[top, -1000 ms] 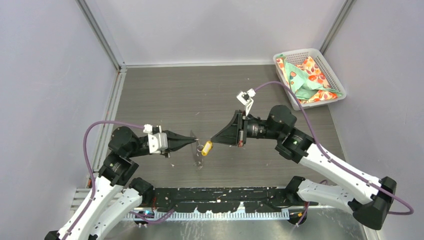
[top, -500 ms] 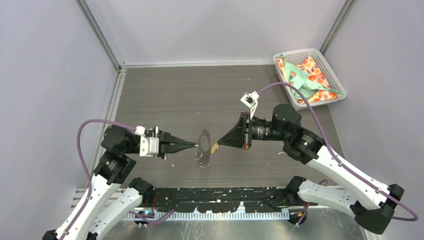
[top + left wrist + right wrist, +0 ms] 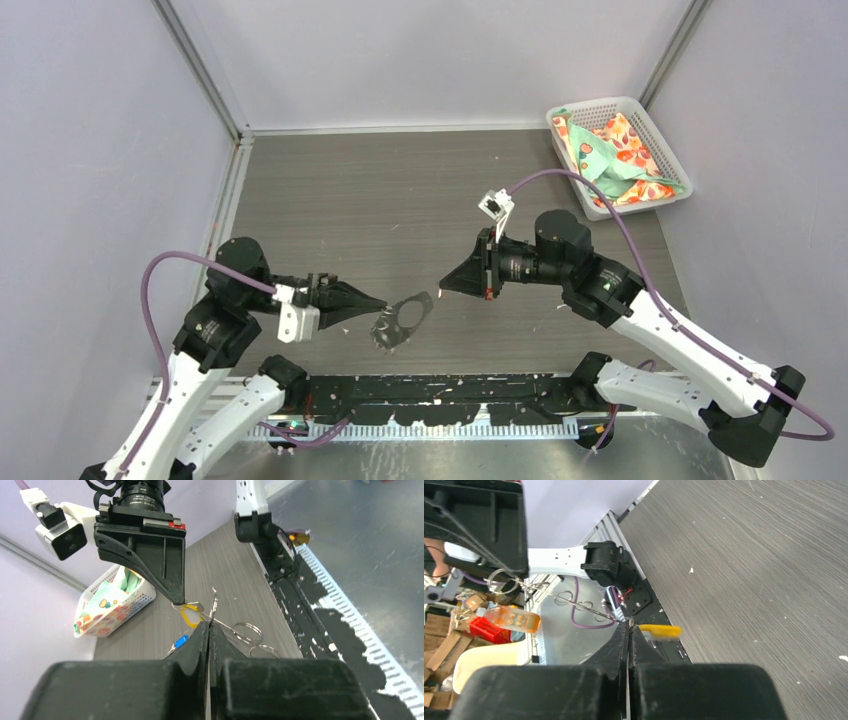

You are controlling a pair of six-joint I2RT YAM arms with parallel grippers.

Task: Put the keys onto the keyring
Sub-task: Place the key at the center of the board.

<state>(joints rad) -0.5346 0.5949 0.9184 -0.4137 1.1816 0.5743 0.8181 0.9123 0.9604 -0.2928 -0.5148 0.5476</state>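
Observation:
My left gripper (image 3: pixel 383 303) is shut on the keyring (image 3: pixel 405 312), a thin grey loop hanging above the table between the two arms. In the left wrist view its fingers (image 3: pixel 200 645) pinch the keyring's wire (image 3: pixel 214 604), and small metal rings (image 3: pixel 247 630) dangle to the right. My right gripper (image 3: pixel 441 290) faces it from the right, shut on the yellow key (image 3: pixel 660 630). The yellow key (image 3: pixel 190 616) sits right against the wire. The blue key (image 3: pixel 181 641) shows just below it; whether it hangs or lies on the table I cannot tell.
A white basket (image 3: pixel 590 105) holding patterned cloth (image 3: pixel 615 155) stands at the back right corner. A black strip (image 3: pixel 450 385) with the arm bases runs along the near edge. Grey walls close in the left, right and back sides.
My left gripper has drawn back toward the near edge and swung, tipping the keyring loop flatter. The right gripper has shifted slightly with the yellow key still at its tip.

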